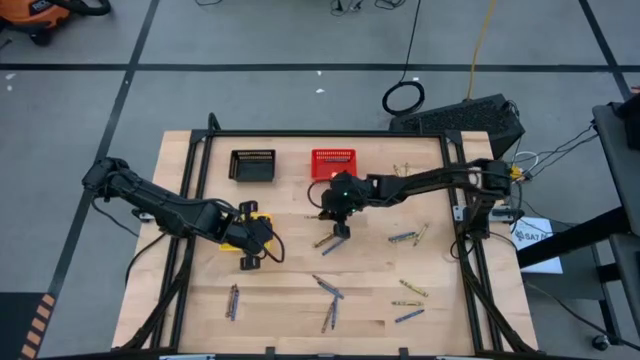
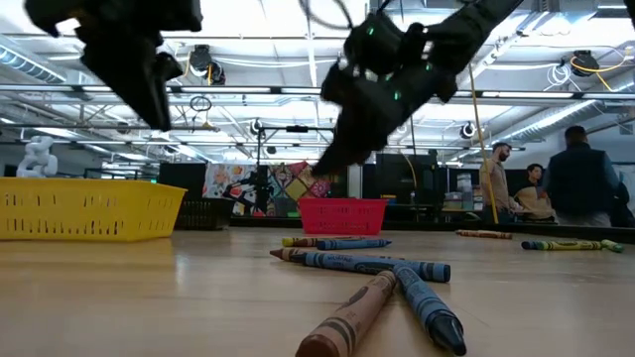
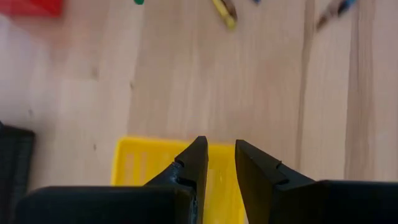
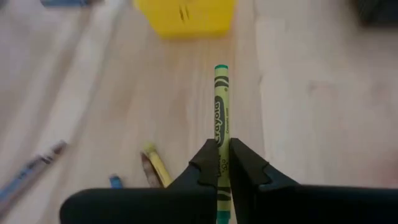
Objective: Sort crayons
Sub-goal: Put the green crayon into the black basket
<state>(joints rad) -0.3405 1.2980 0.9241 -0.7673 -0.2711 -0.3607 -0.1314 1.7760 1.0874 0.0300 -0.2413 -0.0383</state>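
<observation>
My right gripper [image 4: 222, 163] is shut on a yellow-green crayon [image 4: 221, 102] above the middle of the table [image 1: 337, 222], with the yellow basket [image 4: 185, 14] ahead of it. My left gripper [image 3: 217, 152] is slightly open and empty, hovering over the yellow basket [image 3: 134, 163] at the table's left-middle [image 1: 236, 243]. Several blue, yellow-green and brown crayons lie flat on the wood [image 1: 403, 237] [image 1: 328, 288] [image 2: 377, 266]. The black basket [image 1: 252, 165] and the red basket [image 1: 332, 163] stand at the far edge. My right gripper pinches the yellow-green crayon between its two fingers at the crayon's rear part [image 4: 219, 155]. The crayon lies along the fingers and sticks out forward past their tips, its green tip [image 4: 221, 68] pointing toward the yellow basket. It is lifted clear of the table.
Loose crayons are scattered over the table's near and right parts [image 1: 408, 300] [image 1: 233, 300], a few at the far right [image 1: 400, 170]. Bare wood lies between the yellow basket and the middle. People stand in the room beyond the table [image 2: 580, 178].
</observation>
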